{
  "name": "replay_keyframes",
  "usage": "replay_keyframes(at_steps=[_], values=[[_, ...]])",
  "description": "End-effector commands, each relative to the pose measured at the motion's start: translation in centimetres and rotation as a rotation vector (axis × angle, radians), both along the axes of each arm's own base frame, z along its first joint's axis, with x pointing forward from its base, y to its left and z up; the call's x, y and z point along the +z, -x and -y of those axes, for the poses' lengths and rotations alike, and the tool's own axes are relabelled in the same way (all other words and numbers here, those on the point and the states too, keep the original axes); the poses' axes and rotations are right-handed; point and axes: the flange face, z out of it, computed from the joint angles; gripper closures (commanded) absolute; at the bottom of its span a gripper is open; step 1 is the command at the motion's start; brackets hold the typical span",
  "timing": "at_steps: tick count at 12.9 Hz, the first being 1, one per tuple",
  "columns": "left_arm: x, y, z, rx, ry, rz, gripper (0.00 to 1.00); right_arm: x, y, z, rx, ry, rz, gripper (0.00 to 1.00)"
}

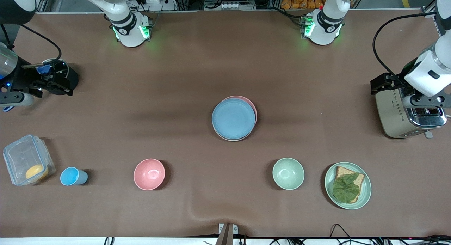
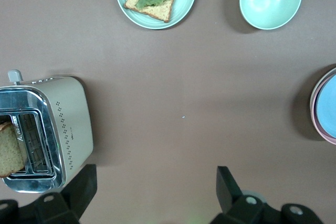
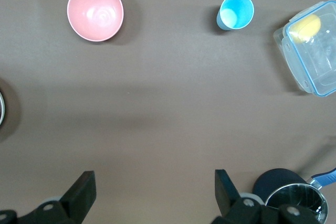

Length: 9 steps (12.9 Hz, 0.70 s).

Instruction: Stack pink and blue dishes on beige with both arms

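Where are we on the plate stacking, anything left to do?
Looks done: the blue plate tops the stack, the pink plate showing under it and a pale rim, presumably the beige plate, at the bottom. The left gripper and right gripper are open, empty, at the table's ends.

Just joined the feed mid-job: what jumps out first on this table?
The stack of plates at the table's middle: the blue plate on top, the pink plate peeking out beneath. Both arms wait apart, the left hand open beside the toaster, the right hand open at the right arm's end.
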Motion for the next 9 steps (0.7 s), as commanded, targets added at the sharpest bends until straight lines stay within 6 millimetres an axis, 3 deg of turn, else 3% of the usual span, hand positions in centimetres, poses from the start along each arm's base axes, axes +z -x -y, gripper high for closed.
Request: replay_keyframes(at_steps=[1, 9], values=[[0.09, -0.10, 0.26, -0.014, 0.017, -0.014, 0.00, 0.02, 0.65, 0.18, -0.008, 0.019, 0.004, 0.00], [0.09, -0.07, 0.54, -0.012, 0.018, -0.014, 0.00, 0.04, 0.64, 0.16, -0.007, 0.018, 0.000, 0.00]])
